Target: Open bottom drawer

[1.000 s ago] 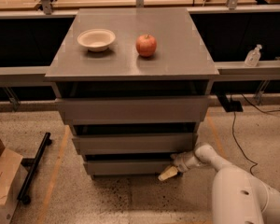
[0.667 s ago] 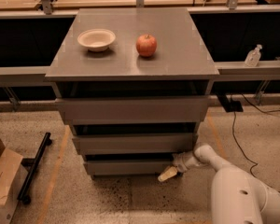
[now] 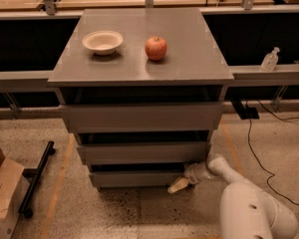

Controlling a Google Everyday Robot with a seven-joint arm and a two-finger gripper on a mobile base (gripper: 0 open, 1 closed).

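Progress looks slight: plain grey handleless bottom drawer (image 3: 134, 179), lowest beneath the grey counter (image 3: 189, 59), appears shut. White arm's cream-tipped gripper (image 3: 181, 184) sits at its right front corner; its grip cannot be told.

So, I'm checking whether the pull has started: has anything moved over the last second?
Only the arm visibly shifted a little. The tool sits at the right end of the bottom drawer, as before, and the drawer is no further out. The bowl and apple stay on top.
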